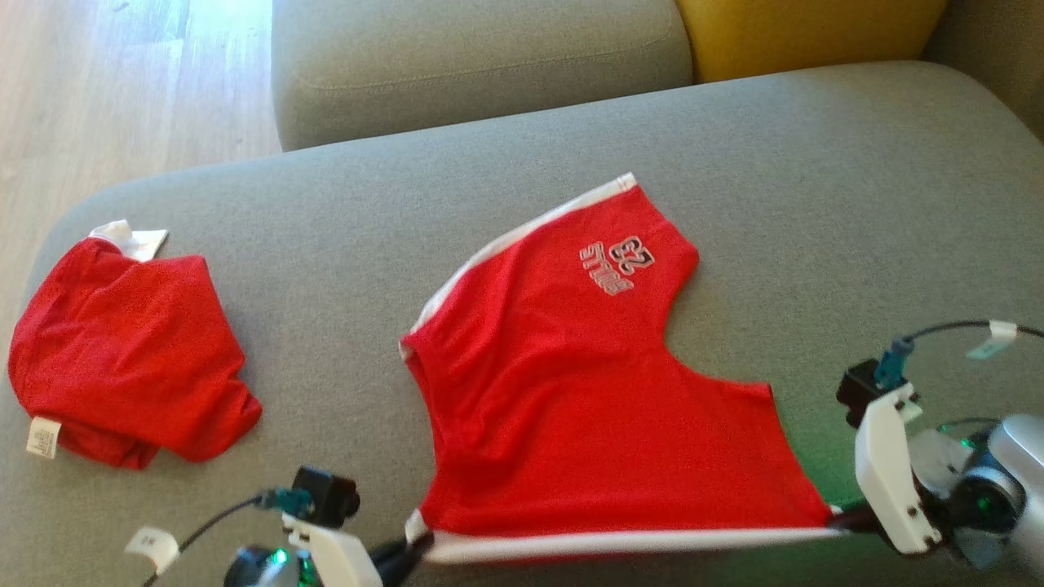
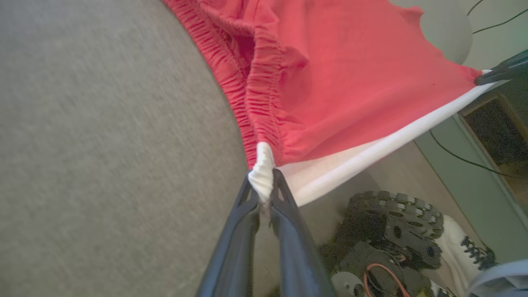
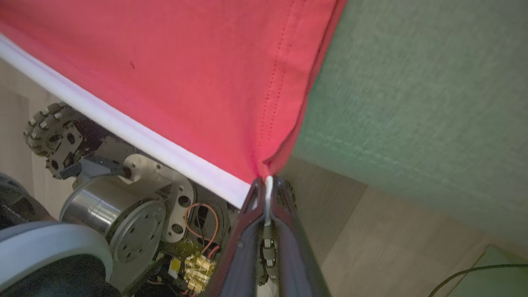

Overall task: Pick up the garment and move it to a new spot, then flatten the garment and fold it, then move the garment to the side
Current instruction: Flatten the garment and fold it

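In the upper middle of the head view, the red shorts carry a white-outlined print on one leg: the number "23" and the word "BULLS", both upside down in this view. At the lower left of the frame, a small white tag sewn to the second red garment bears fine print too small to read. The paper flags on the left cable and the right cable show only faint, illegible marks.
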